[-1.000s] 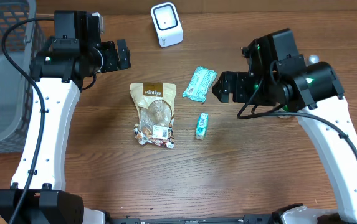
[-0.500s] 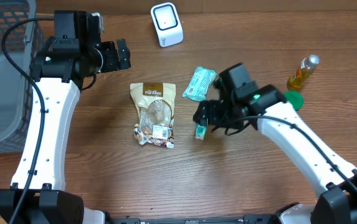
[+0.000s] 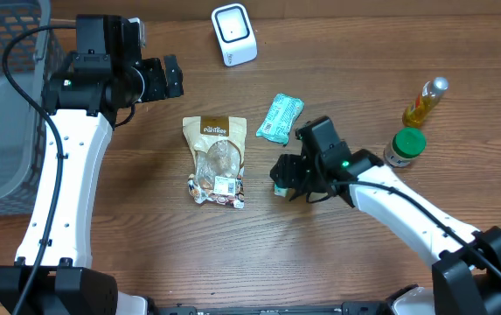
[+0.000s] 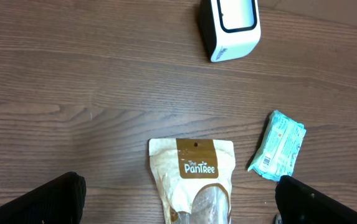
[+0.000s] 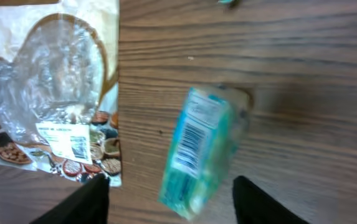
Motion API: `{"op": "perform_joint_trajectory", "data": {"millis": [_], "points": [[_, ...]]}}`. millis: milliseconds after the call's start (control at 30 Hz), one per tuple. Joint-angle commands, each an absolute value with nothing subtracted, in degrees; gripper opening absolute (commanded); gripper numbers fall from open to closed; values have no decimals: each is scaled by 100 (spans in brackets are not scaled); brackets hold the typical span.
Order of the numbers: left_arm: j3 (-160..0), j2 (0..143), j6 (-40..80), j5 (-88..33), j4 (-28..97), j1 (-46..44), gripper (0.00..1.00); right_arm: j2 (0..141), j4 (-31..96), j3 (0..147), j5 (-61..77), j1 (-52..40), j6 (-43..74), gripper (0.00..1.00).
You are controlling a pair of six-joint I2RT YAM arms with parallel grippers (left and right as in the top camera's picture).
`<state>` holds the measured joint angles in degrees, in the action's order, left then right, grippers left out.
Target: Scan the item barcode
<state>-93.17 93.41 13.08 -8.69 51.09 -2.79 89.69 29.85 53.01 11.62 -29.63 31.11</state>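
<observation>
From overhead, the right arm has swung in from the right side of the table within the last second and dropped low. The right gripper (image 3: 283, 179) now sits over the small teal box (image 3: 280, 186) near the middle of the table, so most of the box is hidden. That sweep has uncovered a yellow bottle (image 3: 425, 103) and a green-lidded jar (image 3: 405, 147) towards the right edge. The scanner (image 3: 234, 35) stands at the far edge, well apart from the box. The left gripper (image 3: 167, 77) has not moved and hangs above the table with its fingers spread wide. The left wrist view shows the same picture: the scanner (image 4: 229, 26) at the top, the brown snack pouch (image 4: 192, 180) below it, the teal packet (image 4: 278, 152) to one side, and nothing between that arm's fingers. In the right wrist view the box (image 5: 200, 149) lies tilted on the wood with its barcode facing up, beside the pouch (image 5: 53, 93). The right gripper (image 5: 169, 190) straddles it, fingers narrowing but showing a gap on each side, so nothing is pinched yet. It looks like the pick-up stage, with the scan itself not yet begun.
</observation>
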Motion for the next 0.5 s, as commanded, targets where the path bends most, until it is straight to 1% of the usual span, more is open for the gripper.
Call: {"op": "perform_joint_trajectory", "data": {"millis": [0,200,467], "points": [[-9389,9343,1177,-838,5100,-303,100,8960,2639,5098,1074,-3166,3229,57],[-9389,9343,1177,-838,5100,-303,100,8962,2628,5078,322,-3371,4091,53],[-9389,9343,1177,-838,5100,-303,100,9070,2615,5076,305,-3380,4119,49]]}}
